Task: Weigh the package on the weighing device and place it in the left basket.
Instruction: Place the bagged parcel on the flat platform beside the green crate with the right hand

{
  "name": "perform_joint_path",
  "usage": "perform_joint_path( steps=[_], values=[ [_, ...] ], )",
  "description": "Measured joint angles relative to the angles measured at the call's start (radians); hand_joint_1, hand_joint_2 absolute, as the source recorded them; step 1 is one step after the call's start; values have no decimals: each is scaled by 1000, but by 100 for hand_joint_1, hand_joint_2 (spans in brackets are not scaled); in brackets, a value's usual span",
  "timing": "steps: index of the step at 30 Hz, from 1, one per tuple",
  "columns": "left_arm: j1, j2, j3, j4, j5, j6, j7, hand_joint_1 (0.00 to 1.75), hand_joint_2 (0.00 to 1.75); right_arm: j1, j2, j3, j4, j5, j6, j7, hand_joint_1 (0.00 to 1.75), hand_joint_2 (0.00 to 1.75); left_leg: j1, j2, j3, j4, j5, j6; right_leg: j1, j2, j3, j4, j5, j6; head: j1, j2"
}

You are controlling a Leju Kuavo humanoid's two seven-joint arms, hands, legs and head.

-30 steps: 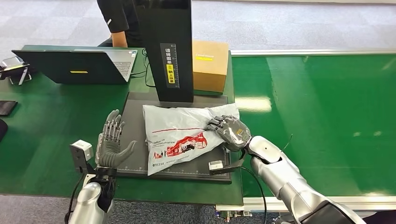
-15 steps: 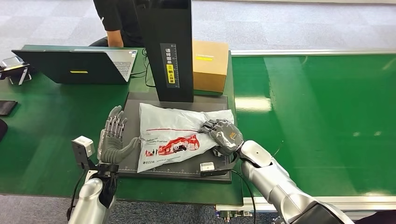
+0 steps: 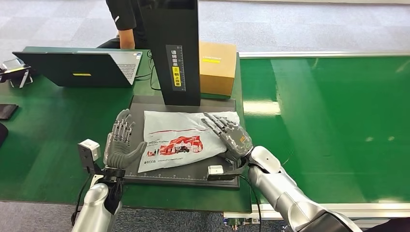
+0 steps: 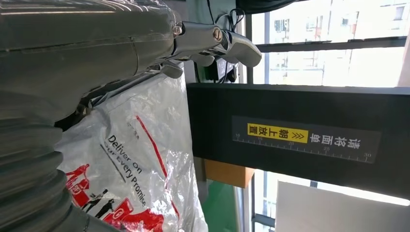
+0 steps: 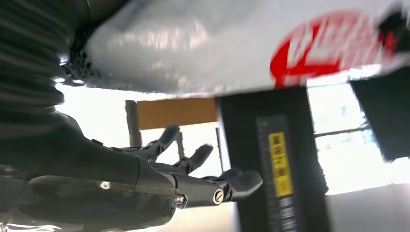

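Lay flat on the scale platform (image 3: pixel 145 175), in front of its black column (image 3: pixel 175 53): the package (image 3: pixel 183 140), a white mailer set there for weighing. Flanked it on both sides: left hand (image 3: pixel 121 143) at its left edge, fingers spread and gripping nothing; right hand (image 3: pixel 230 134) over its right end, fingers extended and holding nothing. Probably stood so to steady or square the bag, then lift it.

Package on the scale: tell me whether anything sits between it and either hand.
Nothing visible does. The package lies flat on the scale platform. The left hand is at its left edge and the right hand is at its right edge, fingers spread over it. The black column stands behind, clear of both hands.
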Motion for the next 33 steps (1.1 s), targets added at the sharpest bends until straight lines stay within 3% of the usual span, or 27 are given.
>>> perform_joint_path(
  steps=[7, 11, 16, 25, 30, 33],
  values=[
    [-1, 2, -6, 8, 8, 10, 0, 0, 175, 72, -37, 47, -209, -380, 109, -2, 0, 175, 0, 0, -1, 0, 0, 0, 0, 0, -1, 0, 0, 0, 0, 0],
    [2, 6, -5, 8, 15, 19, 0, 0, 175, 115, -72, 59, -369, -588, 241, -3, 0, 175, 0, 0, -1, 0, 0, 0, 0, 0, -1, 0, 0, 0, 0, 0],
    [7, 9, -5, 8, 17, 26, 0, 0, 175, 171, -99, 39, -543, -719, 432, -3, 0, 175, 0, 0, -1, 0, 0, 0, 0, 0, -1, 0, 0, 0, 0, 0],
    [21, 16, -4, 2, 17, 37, 0, 0, 175, 271, -104, -113, -711, -800, 740, -3, 0, 175, 0, 0, -1, 0, 0, 0, 0, 0, -1, 0, 0, 0, 0, 0],
    [35, 17, -2, -17, 17, 45, 5, 0, 175, 294, -104, -184, -704, -671, 687, -3, 0, 175, 0, 0, -1, 0, 0, 0, 0, 0, -1, 0, 0, 0, 0, 0],
    [44, 17, -1, -32, 17, 47, 8, 0, 175, 300, -103, -212, -684, -679, 694, -3, 0, 175, 0, 0, -1, 0, 0, 0, 0, 0, -1, 0, 0, 0, 0, 0]
  ],
)
